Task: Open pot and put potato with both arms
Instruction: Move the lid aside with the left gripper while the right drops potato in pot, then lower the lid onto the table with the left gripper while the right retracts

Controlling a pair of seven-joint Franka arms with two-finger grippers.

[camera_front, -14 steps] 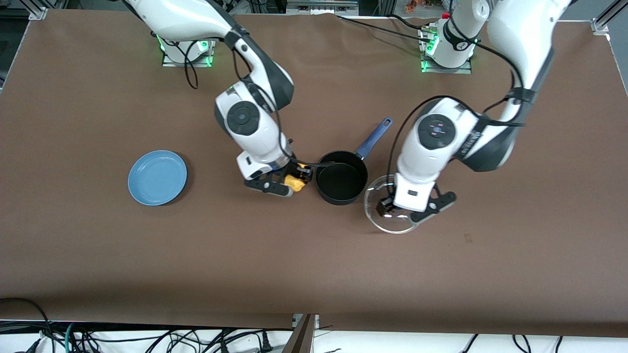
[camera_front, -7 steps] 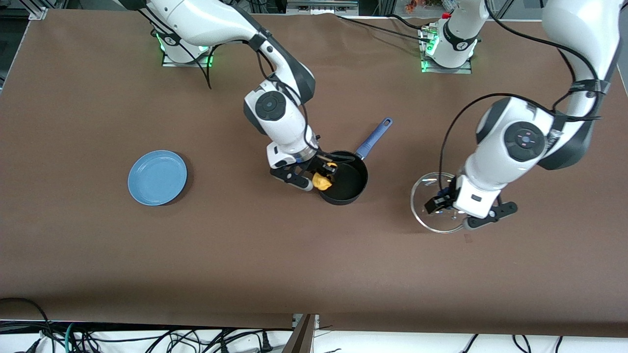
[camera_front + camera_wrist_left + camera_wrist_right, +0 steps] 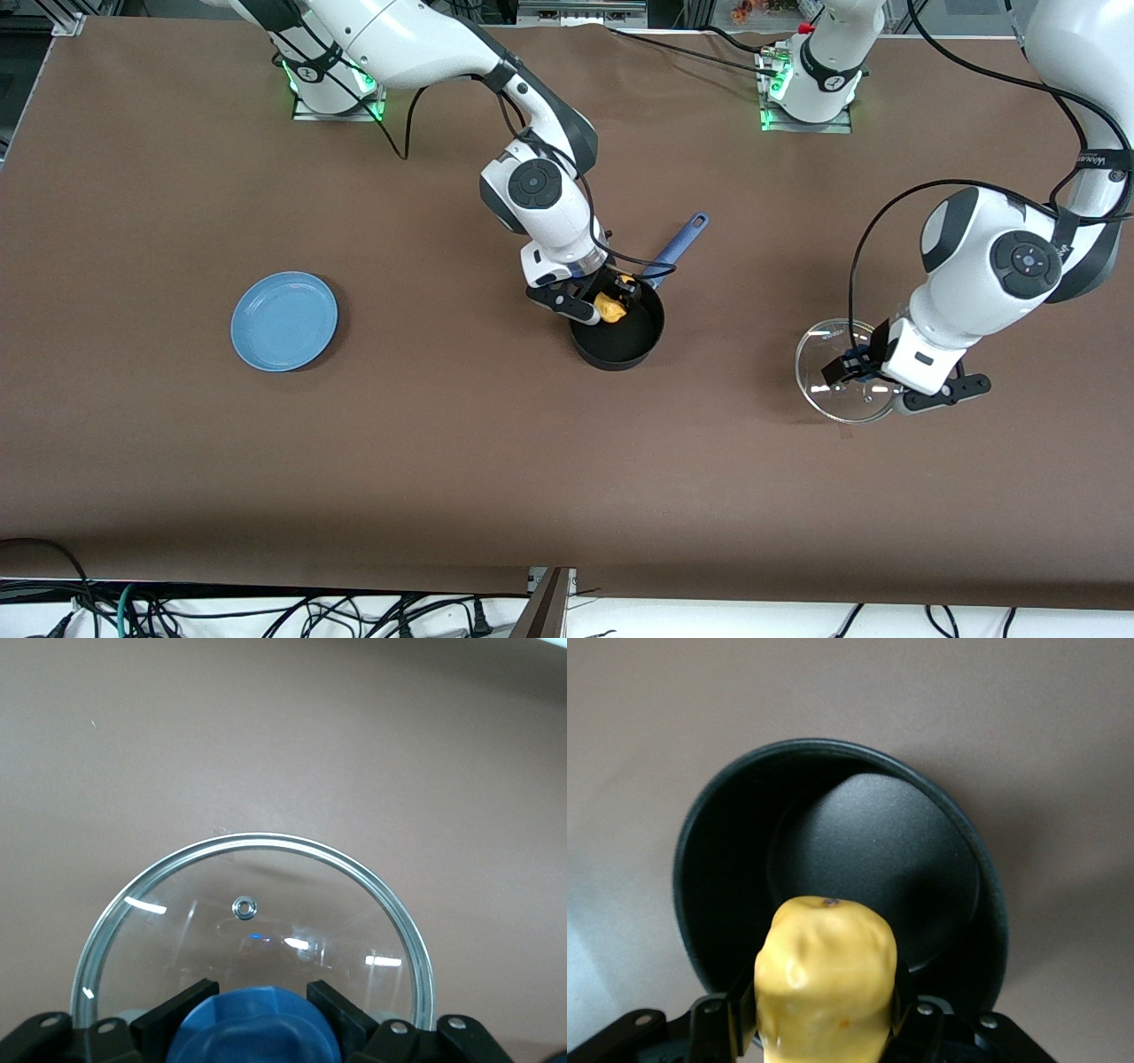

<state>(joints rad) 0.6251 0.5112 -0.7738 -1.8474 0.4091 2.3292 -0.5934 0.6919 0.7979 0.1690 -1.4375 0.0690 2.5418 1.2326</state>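
Nearest the front camera, toward the left arm's end of the table: left gripper (image 3: pixel 873 383) clamped on the blue knob (image 3: pixel 254 1028) of the glass lid (image 3: pixel 837 368), lid well apart from the pot (image 3: pixel 617 335). Blue plate (image 3: pixel 284 320) sits toward the right arm's end, about level with the pot. Pot uncovered, blue handle (image 3: pixel 678 248) pointing away from the front camera. Right gripper (image 3: pixel 611 306) over the pot's open mouth, fingers (image 3: pixel 731 1014) closed on the potato (image 3: pixel 826 979); potato hangs above the pot's bottom, not touching it.
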